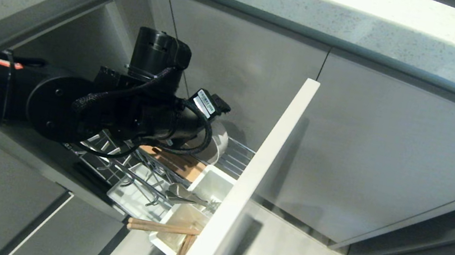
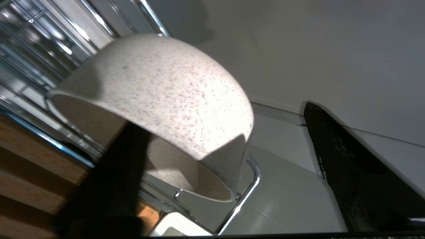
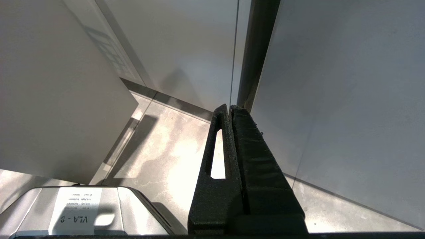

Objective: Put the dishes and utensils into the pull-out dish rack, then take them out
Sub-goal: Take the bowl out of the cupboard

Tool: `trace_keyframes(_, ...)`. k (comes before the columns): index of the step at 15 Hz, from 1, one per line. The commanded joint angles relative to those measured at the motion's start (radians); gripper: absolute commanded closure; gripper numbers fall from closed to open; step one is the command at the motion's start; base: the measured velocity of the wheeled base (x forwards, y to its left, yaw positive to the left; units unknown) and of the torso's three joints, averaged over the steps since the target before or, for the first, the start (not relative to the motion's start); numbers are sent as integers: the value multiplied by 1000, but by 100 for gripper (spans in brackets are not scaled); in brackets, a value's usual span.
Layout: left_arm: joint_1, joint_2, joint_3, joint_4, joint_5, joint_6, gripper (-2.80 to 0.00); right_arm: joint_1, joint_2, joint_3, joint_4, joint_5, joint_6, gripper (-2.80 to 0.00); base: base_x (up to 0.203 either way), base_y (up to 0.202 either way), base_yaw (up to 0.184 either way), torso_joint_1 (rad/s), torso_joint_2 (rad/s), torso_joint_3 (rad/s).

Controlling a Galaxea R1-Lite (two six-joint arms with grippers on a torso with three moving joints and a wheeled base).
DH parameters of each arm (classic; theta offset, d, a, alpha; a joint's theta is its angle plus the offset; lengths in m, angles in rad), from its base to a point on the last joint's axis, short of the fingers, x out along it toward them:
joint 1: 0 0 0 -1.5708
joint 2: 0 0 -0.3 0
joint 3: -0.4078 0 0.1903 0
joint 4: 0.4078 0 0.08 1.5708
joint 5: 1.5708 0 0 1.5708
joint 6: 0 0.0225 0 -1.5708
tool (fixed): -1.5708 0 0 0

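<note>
Plainly the bowl (image 2: 159,96), tipped in the rack (image 2: 247,196), looks rigid, smooth and breakable; left hand (image 2: 212,186) spread, best pinching its rim.

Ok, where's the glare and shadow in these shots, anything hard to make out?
Left wrist view: light falls on the bowl's outer wall, its inside is in shadow, and a dark blurred shape covers the corner below it. Head view: the left arm hides most of the dish rack. Right wrist view: a bright glare patch on the floor.
</note>
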Motion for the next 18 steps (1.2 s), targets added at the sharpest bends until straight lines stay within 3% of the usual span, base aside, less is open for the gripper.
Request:
trace_keyframes(1,-1,-4,2,1,2,-6,0,0,1,2,0,0,0,0,0,0,0,0,0,0)
trace_keyframes(18,-32,-134,23,2,1,-6,0,0,1,2,0,0,0,0,0,0,0,0,0,0)
